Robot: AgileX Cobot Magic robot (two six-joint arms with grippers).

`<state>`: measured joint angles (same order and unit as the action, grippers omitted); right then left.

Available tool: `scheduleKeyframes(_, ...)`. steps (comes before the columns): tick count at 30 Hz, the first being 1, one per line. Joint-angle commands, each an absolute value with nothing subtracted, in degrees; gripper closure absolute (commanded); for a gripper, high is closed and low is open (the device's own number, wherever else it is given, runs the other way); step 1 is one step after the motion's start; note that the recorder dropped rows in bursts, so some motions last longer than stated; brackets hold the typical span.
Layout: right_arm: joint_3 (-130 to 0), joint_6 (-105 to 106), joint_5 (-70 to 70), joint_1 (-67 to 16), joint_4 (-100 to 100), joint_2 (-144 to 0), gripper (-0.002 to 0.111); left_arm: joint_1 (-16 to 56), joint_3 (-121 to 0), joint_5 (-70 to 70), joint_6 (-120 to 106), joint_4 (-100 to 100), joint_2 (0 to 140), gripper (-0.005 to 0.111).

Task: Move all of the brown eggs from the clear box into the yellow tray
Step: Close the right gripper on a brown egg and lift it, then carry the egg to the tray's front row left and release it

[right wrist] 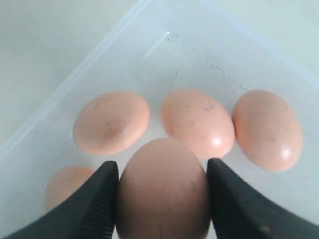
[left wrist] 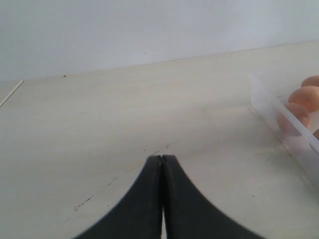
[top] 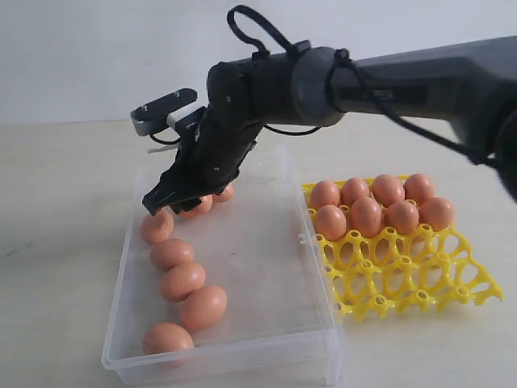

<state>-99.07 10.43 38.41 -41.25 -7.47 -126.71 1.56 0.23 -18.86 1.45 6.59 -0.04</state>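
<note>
The exterior view looks from in front of the worktop (top: 65,178) and somewhat above it. It faces a pale wall (top: 81,48) from far enough back to take in the whole clear box (top: 234,347) and the yellow tray (top: 404,279) beside it. The left wrist view sits low over the bare worktop and looks along it toward the wall, past the left gripper (left wrist: 161,158). It catches one side of the clear box with a few brown eggs (left wrist: 305,97) behind it. The right wrist view looks steeply down into the box from very near, with the right gripper (right wrist: 163,166) and one brown egg (right wrist: 162,199) between its fingers filling the foreground. All three views share the box.
</note>
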Motion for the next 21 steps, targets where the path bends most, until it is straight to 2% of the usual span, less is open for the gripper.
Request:
scheduleKeyframes(1, -89.1, 9.4, 30.7, -41.3, -6.8, -117.7, 0.108, 1.6, 0.0, -18.1, 1.8, 6.7, 0.0, 0.107)
scheduleKeyframes(7, -66.0, 3.3, 10.6, -39.6, -5.5, -103.3, 0.108, 1.6, 0.0, -18.1, 1.8, 6.7, 0.0, 0.107)
scheduleKeyframes(13, -42.5, 2.5, -11.4, -32.9, -10.4, -89.1, 0.108, 1.6, 0.0, -18.1, 1.8, 6.7, 0.0, 0.107)
scheduleKeyframes(17, -32.8, 4.8, -21.0, -28.8, -16.2, -86.3, 0.108, 1.6, 0.0, -18.1, 1.8, 6.7, 0.0, 0.107)
scheduleKeyframes(21, -30.9, 4.9, -20.3, -27.9, -16.4, -87.3, 0.103, 1.6, 0.0, -18.1, 1.8, 6.7, 0.0, 0.107)
